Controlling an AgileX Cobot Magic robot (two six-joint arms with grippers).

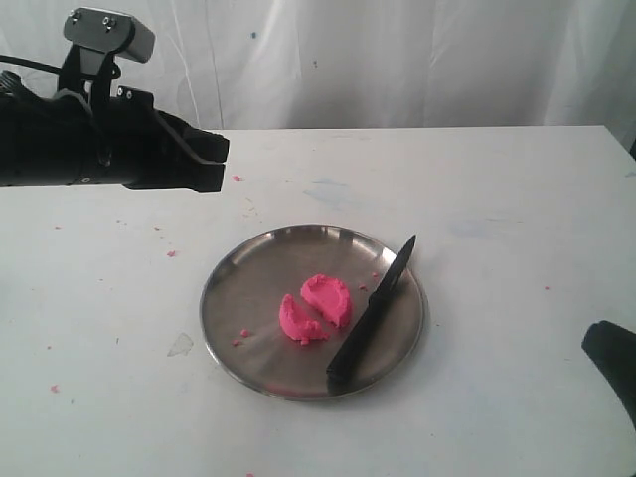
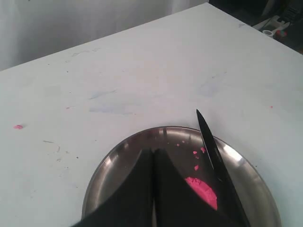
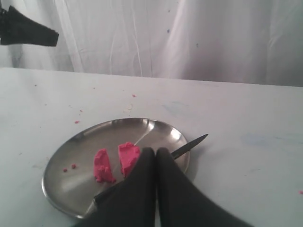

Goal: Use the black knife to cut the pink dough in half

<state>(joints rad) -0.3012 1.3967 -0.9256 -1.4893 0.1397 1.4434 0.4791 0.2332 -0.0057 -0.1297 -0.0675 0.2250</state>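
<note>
The pink dough lies in two half-lumps in the middle of a round steel plate, with a narrow gap between them. The black knife rests free on the plate's right side, its tip sticking out over the far rim. My left gripper hovers shut and empty above the table, back left of the plate. My right gripper shows only at the right edge. In the right wrist view it is shut and empty, with the dough halves and the knife blade beyond it.
Tiny pink crumbs lie on the plate and across the white table. A white curtain hangs behind the table's far edge. The left wrist view shows the shut fingers over the plate rim.
</note>
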